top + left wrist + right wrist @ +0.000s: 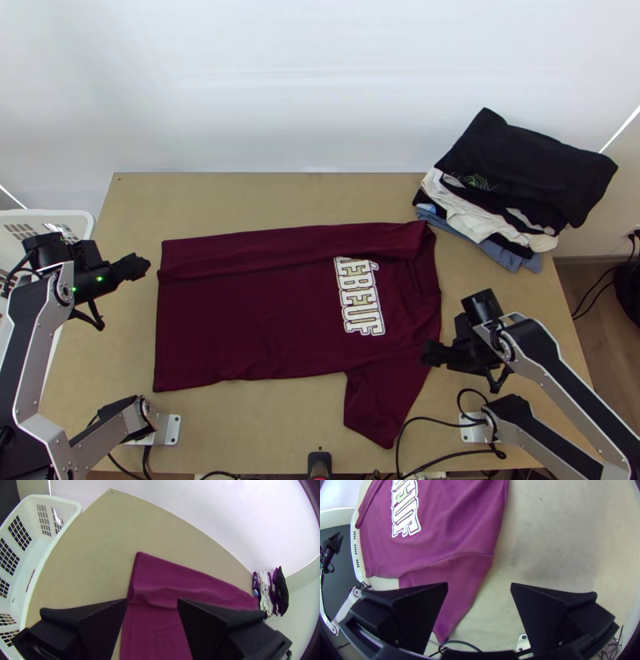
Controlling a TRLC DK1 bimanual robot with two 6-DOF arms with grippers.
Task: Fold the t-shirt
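The maroon t-shirt point(264, 320) lies across the table, its far side folded inward in a long strip and its near sleeve point(376, 404) spread toward the near edge. White lettering shows partly, cut off by the fold. My left gripper point(144, 266) is off the shirt's hem end, at the left; in the left wrist view this gripper point(152, 601) is open with no cloth between its fingers. My right gripper point(428, 354) is by the shirt's collar end, near the sleeve; in the right wrist view the gripper point(479, 586) stands open, beside the sleeve point(453, 590).
A stack of folded clothes point(528, 172), black on top, sits at the table's back right corner. A white basket point(50, 551) stands against the left edge. Black cables point(440, 424) run along the near edge. Bare tabletop point(264, 200) stretches behind the shirt.
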